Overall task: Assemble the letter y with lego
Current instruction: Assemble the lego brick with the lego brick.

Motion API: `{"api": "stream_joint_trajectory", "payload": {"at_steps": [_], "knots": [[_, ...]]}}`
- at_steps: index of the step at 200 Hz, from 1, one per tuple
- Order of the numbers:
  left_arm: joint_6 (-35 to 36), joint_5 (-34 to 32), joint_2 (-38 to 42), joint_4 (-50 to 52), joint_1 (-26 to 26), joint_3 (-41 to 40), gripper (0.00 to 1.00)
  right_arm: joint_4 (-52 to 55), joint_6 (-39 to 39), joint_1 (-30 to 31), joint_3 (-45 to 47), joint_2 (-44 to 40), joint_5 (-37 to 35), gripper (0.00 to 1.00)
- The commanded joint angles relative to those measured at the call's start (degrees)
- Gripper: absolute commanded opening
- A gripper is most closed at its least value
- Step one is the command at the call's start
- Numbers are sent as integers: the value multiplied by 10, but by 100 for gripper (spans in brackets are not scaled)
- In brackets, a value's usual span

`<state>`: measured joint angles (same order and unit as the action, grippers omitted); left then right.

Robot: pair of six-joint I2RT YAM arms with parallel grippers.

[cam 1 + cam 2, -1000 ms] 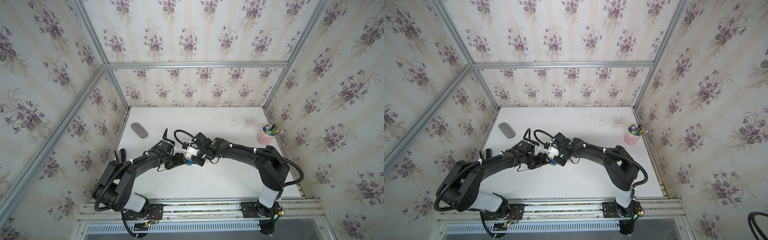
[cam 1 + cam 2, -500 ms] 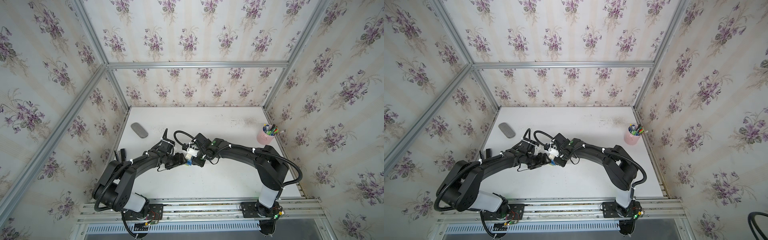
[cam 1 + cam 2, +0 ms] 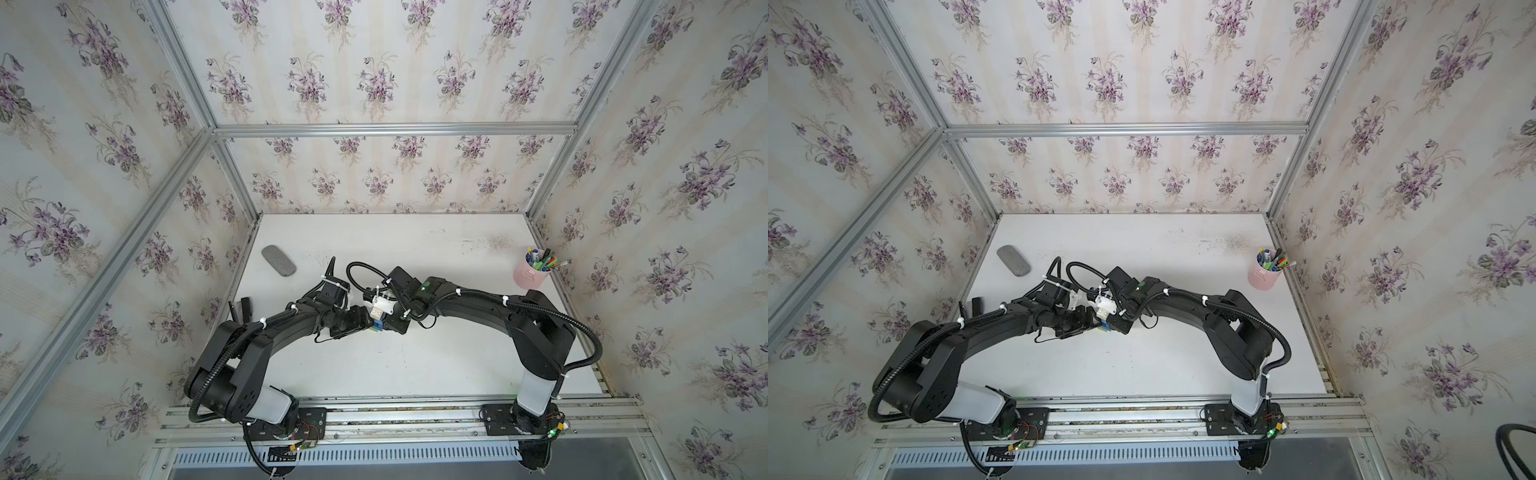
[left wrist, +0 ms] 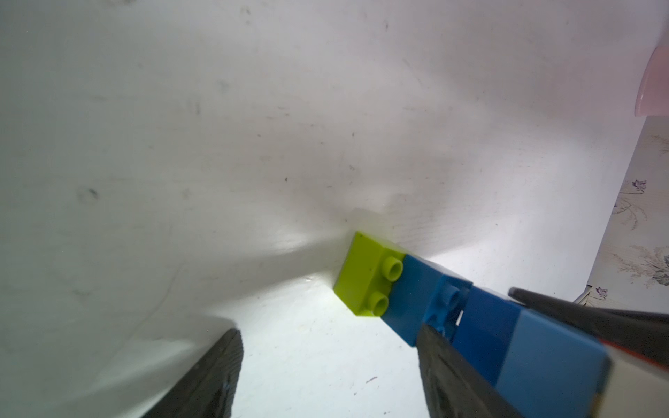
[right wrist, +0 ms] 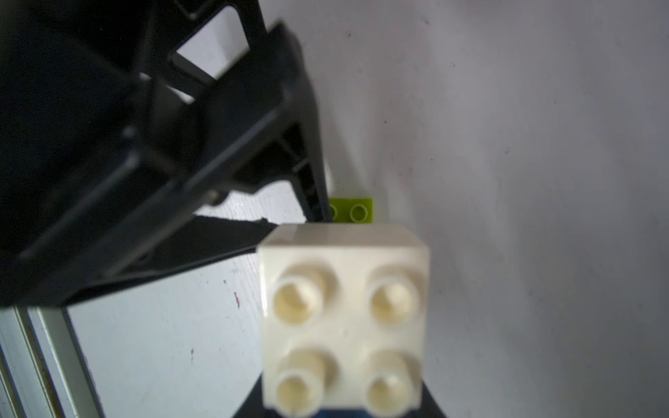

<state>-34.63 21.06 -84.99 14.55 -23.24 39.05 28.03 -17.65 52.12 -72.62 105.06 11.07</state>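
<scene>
While pinched tight in right gripper [image 3: 384, 318] near white brick [image 5: 344, 318] end, sits just 9 o'clock of table [image 3: 415, 365] centre: lego y [image 3: 377, 323]. Lowest, green brick [image 4: 362, 278] tip, close to surface (contact unclear), dark blue bricks [image 4: 412, 304] next. Opposite, left gripper [image 4: 327, 336] spread apart, grasping nothing, one finger [image 4: 445, 362] just beside dark blue stem. Also pink cup [image 3: 532, 276] at 2 o'clock, grey pad [image 3: 278, 260] at 10 o'clock.

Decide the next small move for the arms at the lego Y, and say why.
Probably a gentle move left by the right gripper, to bring the y between the left gripper's open fingers. It is shut on the letter y, whose green tip seems to touch the table, and a thin gap shows in the dark blue stem. The left gripper stands open beside it, gripping nothing.
</scene>
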Motion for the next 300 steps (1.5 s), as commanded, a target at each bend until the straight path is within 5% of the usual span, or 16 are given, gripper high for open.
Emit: {"api": "stream_joint_trajectory", "payload": {"at_steps": [1, 300], "knots": [[11, -47, -8, 44, 0, -7, 78, -4, -13, 1, -2, 4, -3, 29], [7, -49, -19, 51, 2, -5, 75, 16, -1, 9, -37, 39, -31, 27]]}}
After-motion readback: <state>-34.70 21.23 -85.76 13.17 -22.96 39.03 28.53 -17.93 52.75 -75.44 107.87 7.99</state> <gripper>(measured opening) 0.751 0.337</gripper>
